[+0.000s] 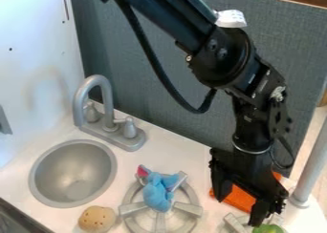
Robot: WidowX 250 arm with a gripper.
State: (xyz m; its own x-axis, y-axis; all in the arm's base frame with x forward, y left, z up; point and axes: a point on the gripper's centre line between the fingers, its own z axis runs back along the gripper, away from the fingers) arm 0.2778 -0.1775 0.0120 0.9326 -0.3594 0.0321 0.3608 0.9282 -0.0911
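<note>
Enters from the top with black arm (pixel 169 15) sloping down to the right. Bends at the large joint (pixel 223 53), then drops steeply through the wrist (pixel 252 127). Carries a looped black cable (pixel 167 83). Ends in a black gripper (pixel 238 212), pointed downward, slightly tilted, fingers (pixel 258 212) parted.

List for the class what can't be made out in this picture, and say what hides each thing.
All in the camera view:
- Green object: cut off by the bottom edge, partly behind the gripper; whether they touch can't be told.
- Orange object: its middle and shape are hidden by the gripper.
- Right-hand burner: cut off by the bottom edge and partly covered by the gripper.
- Blue toy: too small to tell what it represents.
</note>
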